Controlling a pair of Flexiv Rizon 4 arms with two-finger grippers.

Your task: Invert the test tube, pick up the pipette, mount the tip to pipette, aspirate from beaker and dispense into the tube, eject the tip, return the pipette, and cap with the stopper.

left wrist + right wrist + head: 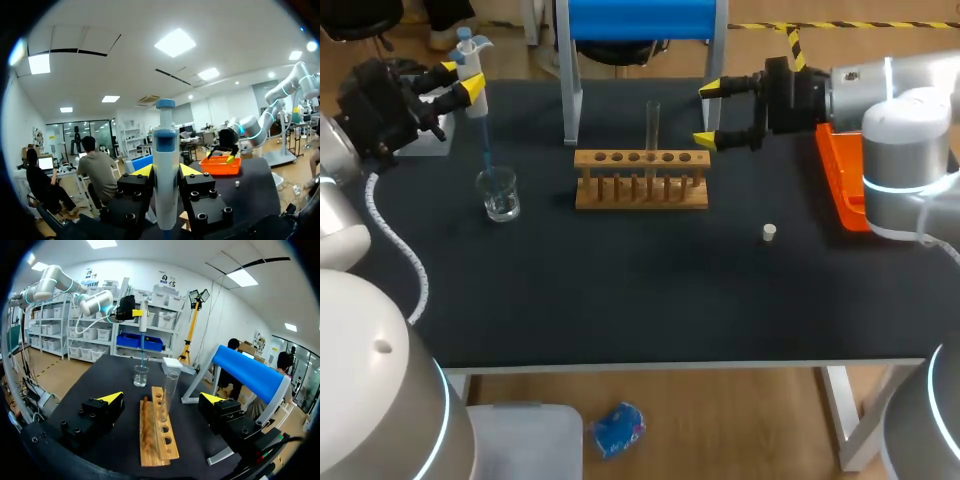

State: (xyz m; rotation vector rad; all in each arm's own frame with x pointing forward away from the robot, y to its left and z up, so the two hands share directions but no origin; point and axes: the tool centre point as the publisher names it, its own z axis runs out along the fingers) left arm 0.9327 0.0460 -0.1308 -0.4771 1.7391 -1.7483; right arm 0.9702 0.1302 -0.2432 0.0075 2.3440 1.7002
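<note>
From above, the left tool point(460, 82) gripped the white-and-blue plastic pipette point(471, 55), tip in the clear glass beaker point(500, 195), best held vertical and submerged; its wrist view confirmed the clamp; the right wrist view showed the right tool point(162, 398) open, short of the upright glass test tube point(170, 387).

One pipette point(468, 48), one beaker point(500, 196), one tube point(653, 125), one rack point(641, 182), one stopper point(769, 233).

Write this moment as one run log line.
left gripper: shut on pipette, tip at beaker | right gripper: open, facing tube in rack | stopper: on table
</note>
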